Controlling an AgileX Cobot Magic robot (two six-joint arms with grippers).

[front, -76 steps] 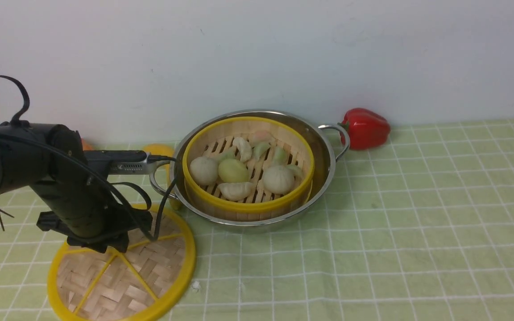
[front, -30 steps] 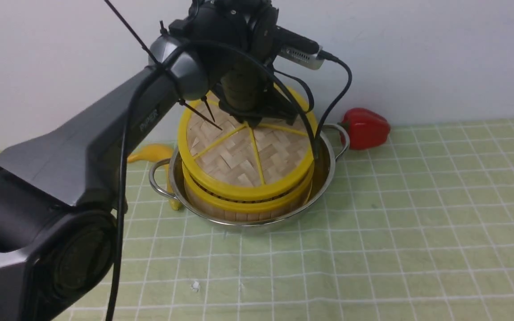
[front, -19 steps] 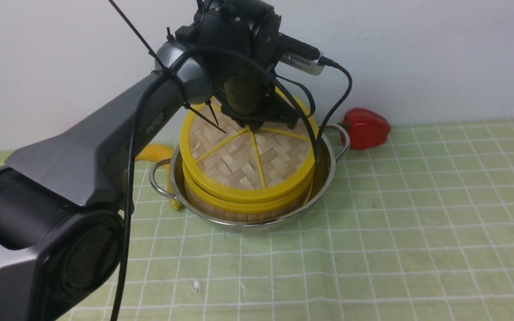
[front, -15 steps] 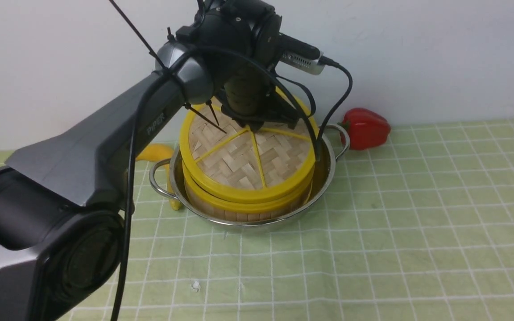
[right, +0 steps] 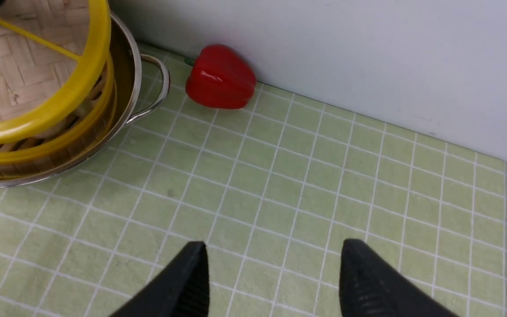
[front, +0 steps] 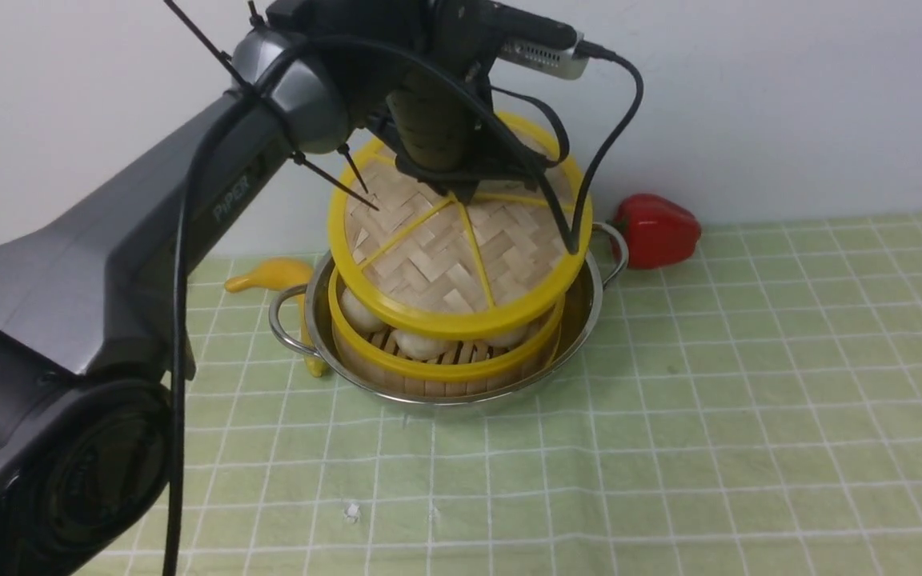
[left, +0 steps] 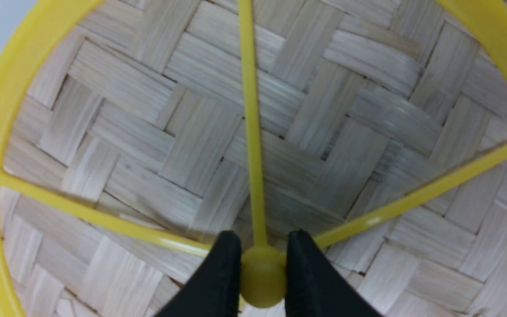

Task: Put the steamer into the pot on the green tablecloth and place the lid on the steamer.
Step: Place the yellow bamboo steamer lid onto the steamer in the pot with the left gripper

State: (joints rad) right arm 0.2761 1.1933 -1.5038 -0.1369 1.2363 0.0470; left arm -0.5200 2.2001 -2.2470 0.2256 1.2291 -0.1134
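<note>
The steamer [front: 429, 370] sits inside the steel pot [front: 587, 314] on the green tablecloth [front: 709, 384], with buns showing over its front rim. The lid [front: 445, 256] hangs a little above the steamer, tilted, its front edge clear of the steamer's rim. My left gripper [front: 461, 194] is shut on the lid's yellow centre knob; the left wrist view shows the black fingers [left: 222, 273] clamping the knob, gripper [left: 262, 264], over the woven lid [left: 183, 132]. My right gripper [right: 273, 259] is open and empty over the cloth, right of the pot [right: 137, 75].
A red pepper [front: 657, 230] lies by the wall just right of the pot's handle, also in the right wrist view [right: 220, 77]. A yellow banana-like object [front: 269, 274] lies behind the pot's left handle. The wall stands close behind the pot.
The lid went from the cloth at front left onto the steamer. In the last half second my left gripper has risen with it, so it now hangs tilted above the steamer.
</note>
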